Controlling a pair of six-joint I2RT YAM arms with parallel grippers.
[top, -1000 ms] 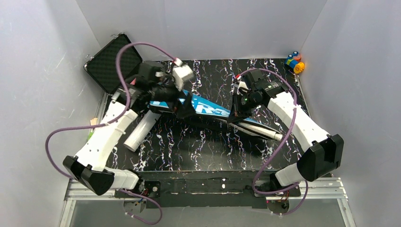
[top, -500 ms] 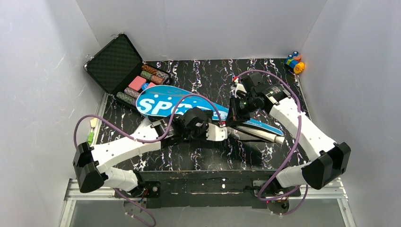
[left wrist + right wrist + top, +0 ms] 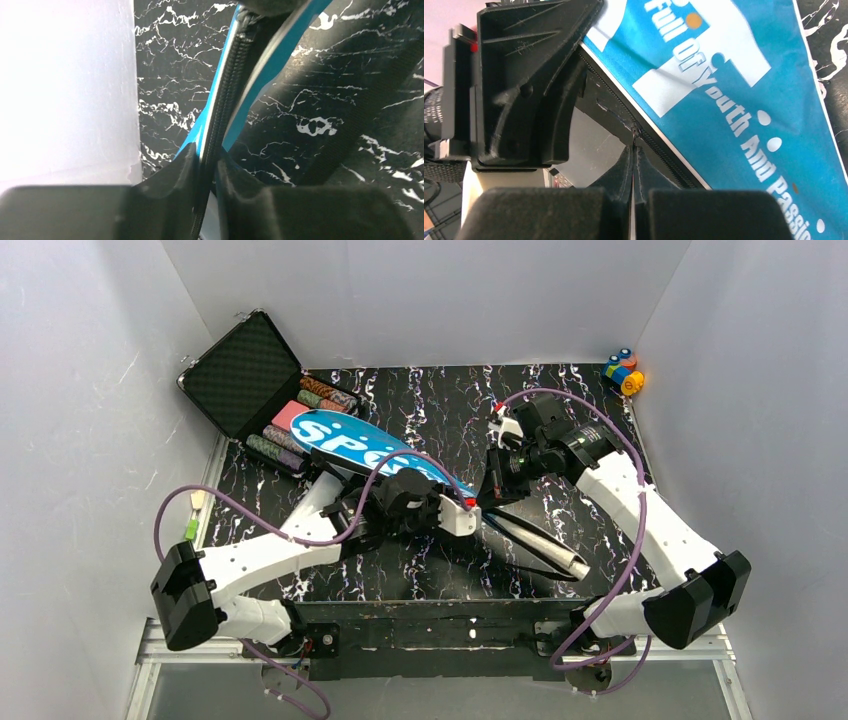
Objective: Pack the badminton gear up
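From above, the blue bag (image 3: pixel 350 440) was held slanted above the table (image 3: pixel 440 400), its middle at the tips of the left gripper (image 3: pixel 478 512) and right gripper (image 3: pixel 492 488). In the left wrist view, the jaws stood barely parted, clamped on the bag's zipper (image 3: pixel 226 95), which ran on ahead of them. In the right wrist view, the jaws were pinched together on what seemed the zipper's pull, with blue cloth to their right.
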